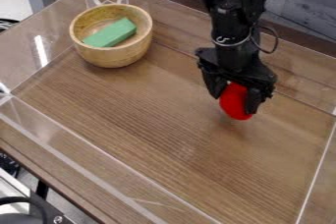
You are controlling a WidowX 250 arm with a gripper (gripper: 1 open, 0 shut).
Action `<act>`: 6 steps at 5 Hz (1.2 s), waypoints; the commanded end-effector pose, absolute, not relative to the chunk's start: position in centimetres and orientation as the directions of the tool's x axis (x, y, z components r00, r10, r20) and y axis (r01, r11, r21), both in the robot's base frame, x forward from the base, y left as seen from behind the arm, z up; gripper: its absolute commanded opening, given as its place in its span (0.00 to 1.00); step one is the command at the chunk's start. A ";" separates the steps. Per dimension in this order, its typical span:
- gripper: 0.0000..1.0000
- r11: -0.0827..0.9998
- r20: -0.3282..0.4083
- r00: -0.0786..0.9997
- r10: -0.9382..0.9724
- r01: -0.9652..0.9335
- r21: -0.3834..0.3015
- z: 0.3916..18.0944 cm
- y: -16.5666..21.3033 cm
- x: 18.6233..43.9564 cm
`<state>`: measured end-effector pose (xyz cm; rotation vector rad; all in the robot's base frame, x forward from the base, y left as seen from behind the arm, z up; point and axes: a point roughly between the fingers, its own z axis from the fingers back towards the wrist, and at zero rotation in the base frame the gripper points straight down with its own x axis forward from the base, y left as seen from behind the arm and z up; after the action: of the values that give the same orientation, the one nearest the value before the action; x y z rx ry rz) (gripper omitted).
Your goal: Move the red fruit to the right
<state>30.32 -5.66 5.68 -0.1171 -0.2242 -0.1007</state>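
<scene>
Now: gripper [237, 94] wide, pointing steeply down, red fruit [237, 103] between its 2 fingers.

Jaws stand spread on either side of the toy strawberry; the pads hold it. Fruit is held just above the right part of the wooden table [132, 120], well apart from the wooden bowl [110, 37] holding 1 green block [109, 33]. Judged light, hard, smooth plastic; rounded, so likely to roll or slip. Best taken across its widest middle.

Green block [109, 33] in wooden bowl [94, 57] on clear-walled wooden table [144, 140]
</scene>
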 end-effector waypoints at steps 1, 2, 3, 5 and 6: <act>1.00 0.991 0.314 0.949 -0.023 0.063 -0.120 8.6 -5.2 31.9; 1.00 0.991 0.316 0.947 0.062 -0.022 -0.129 8.3 -5.2 31.6; 1.00 0.986 0.316 0.939 0.136 -0.096 -0.137 7.9 -5.5 31.4; 0.00 0.984 0.309 0.941 0.140 -0.099 -0.146 6.3 -6.9 33.4; 1.00 0.988 0.299 0.950 0.092 -0.050 -0.146 6.3 -8.4 33.5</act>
<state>32.35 -8.44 4.77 -0.1247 -0.2556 0.0662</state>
